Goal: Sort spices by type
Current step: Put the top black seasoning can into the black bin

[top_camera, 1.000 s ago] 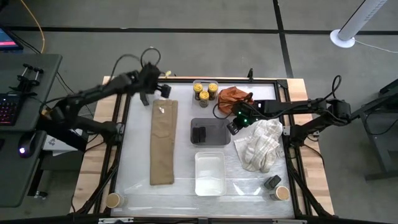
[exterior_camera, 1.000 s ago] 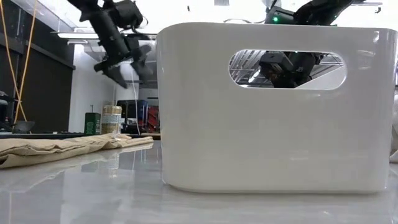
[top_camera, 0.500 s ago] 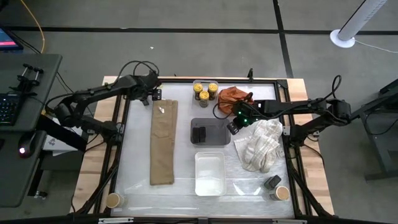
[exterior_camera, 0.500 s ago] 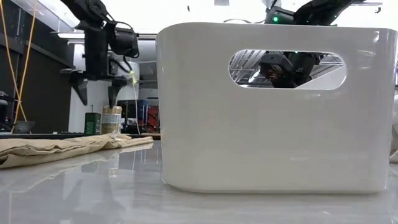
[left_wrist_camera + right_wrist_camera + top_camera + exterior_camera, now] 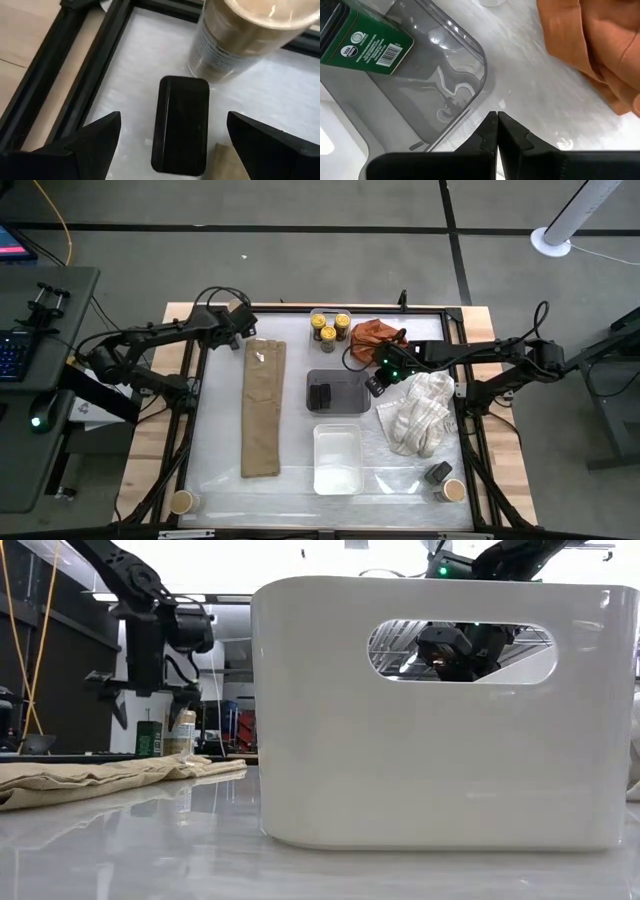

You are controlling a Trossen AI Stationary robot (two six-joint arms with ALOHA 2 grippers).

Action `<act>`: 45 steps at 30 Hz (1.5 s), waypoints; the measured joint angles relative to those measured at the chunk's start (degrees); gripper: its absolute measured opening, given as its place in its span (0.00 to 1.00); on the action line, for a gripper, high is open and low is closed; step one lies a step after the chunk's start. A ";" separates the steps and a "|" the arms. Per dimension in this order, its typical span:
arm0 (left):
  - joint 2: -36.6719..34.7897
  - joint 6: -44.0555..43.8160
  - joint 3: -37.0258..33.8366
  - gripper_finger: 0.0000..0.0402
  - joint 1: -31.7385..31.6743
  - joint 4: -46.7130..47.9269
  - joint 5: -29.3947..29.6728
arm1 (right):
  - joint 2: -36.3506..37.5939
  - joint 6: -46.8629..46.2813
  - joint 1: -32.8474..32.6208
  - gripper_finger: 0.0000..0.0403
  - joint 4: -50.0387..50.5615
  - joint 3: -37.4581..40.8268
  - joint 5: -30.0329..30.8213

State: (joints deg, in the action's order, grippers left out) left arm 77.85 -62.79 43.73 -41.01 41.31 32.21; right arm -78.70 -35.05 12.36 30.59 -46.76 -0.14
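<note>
Three yellow-lidded jars [image 5: 318, 317] [image 5: 343, 321] [image 5: 326, 337] at twelve o'clock, four dark tins [image 5: 320, 396] [image 5: 437, 472] [image 5: 181, 125], three tan-topped tubs [image 5: 182, 501] [image 5: 453, 490] [image 5: 245, 35], two trays [image 5: 348, 379] [image 5: 337, 468], three cloths [image 5: 263, 410] [image 5: 375, 335] [image 5: 420, 415].

A dark rectangular tin [image 5: 180, 125] is seen lying between the spread fingers [image 5: 95, 137] of the left gripper [image 5: 172, 145], beside a tan-topped round tub [image 5: 245, 35].

Jars [image 5: 329, 328] at tabletop's [image 5: 220, 450] far edge, tray [image 5: 338, 391] w/ two tins [image 5: 320, 396] in it just in front, tub [image 5: 337, 458] nearer still; folded cloth [image 5: 262, 408] to their left, towel [image 5: 420, 413] to the right
</note>
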 joint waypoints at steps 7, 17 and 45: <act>0.15 -0.52 -2.19 0.82 0.20 -2.82 1.37 | 0.01 -0.02 0.00 0.00 -0.02 0.00 -0.02; -0.06 -0.92 -4.49 0.35 0.22 -4.00 0.04 | 0.02 -0.66 -0.02 0.00 -0.02 0.00 -0.10; -4.78 53.46 10.85 0.28 35.36 -26.30 -21.42 | 14.22 3.93 -8.08 0.07 -35.41 -0.09 -4.41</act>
State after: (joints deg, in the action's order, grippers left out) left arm 73.07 -9.33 54.58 -5.66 15.01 10.79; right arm -64.48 -31.11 4.28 -4.82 -46.85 -4.56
